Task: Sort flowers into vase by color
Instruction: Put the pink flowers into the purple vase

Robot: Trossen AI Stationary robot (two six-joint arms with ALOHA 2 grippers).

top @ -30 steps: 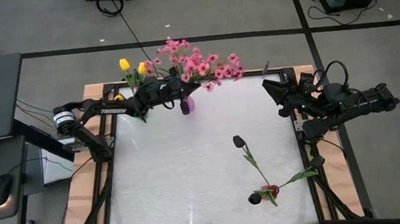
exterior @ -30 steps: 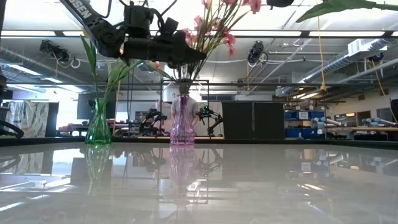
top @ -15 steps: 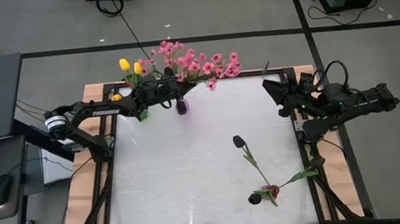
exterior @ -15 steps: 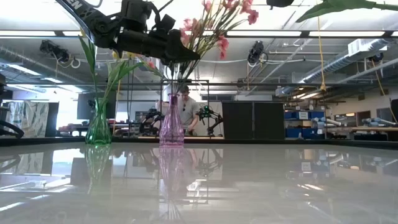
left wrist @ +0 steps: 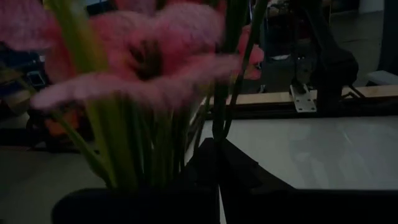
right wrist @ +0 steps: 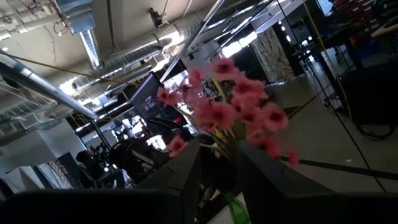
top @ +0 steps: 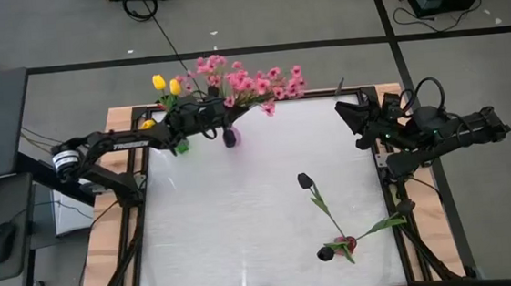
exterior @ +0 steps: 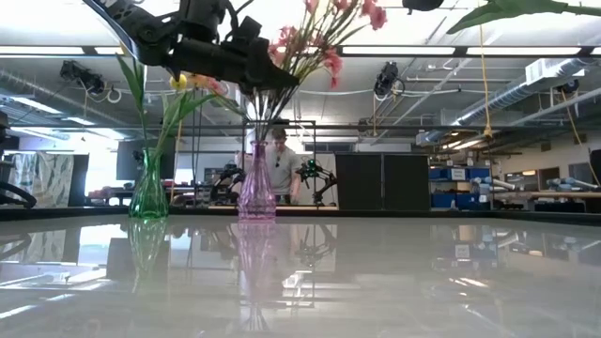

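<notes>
Sprays of pink blossoms (top: pixel 246 80) stand with their stems in a purple vase (exterior: pixel 255 192) at the table's far edge. Just left of it, a green vase (exterior: pixel 148 192) holds yellow tulips (top: pixel 158 81). My left gripper (exterior: pixel 293 86) reaches level into the pink stems above the purple vase's neck and is shut there. Dark tulips (top: pixel 305 180) stand in a red vase on the table's right half, near the front (top: pixel 326 253). My right gripper (top: pixel 345 118) hangs raised at the right edge, with nothing between its fingers. My left gripper pinches a thin green stem (left wrist: pixel 222 118) of the pink spray between its two fingertips, above the vase's neck. The fingers come level from the table's left and lie across the stem. The stem stands nearly upright, its lower end in the purple vase. My right gripper is empty, held in the air.
The white table top (top: pixel 226 227) is bare on its left and middle. Wooden frame rails (top: pixel 109 255) run along the sides. Beyond the far edge a person (exterior: pixel 279 160) stands in the room.
My left gripper has gone toward the table's left edge and slightly up, still shut on the pink stems. The blossoms have swung left with it. The purple vase has slid along the table toward the green vase and stayed upright.
</notes>
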